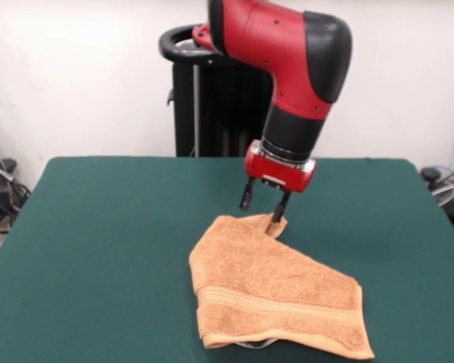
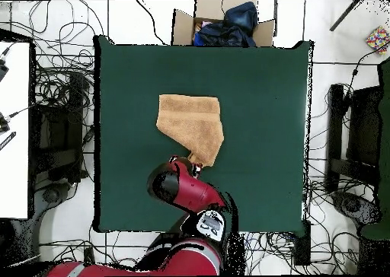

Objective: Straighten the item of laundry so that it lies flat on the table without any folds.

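The orange-tan towel [image 1: 272,291] lies folded over on the dark green table [image 1: 113,242], towards its near right side. A border band runs across the towel's near part, and a small white label [image 1: 256,345] peeks out at the near edge. The towel's far corner [image 1: 273,224] is pointed and curls up a little. My gripper [image 1: 262,212] hangs just above that corner, open, with one fingertip [image 1: 280,213] touching the raised cloth and the other clear of it. In the overhead view the towel [image 2: 190,122] lies mid-table [image 2: 266,99], and the gripper shows beside the arm.
The black pedestal [image 1: 212,98] stands behind the table's far edge. A cardboard box of dark clothes [image 2: 225,23] sits beyond the table's edge opposite the robot. Cables cover the floor on both sides [image 2: 57,99]. Green tabletop surrounds the towel on all sides.
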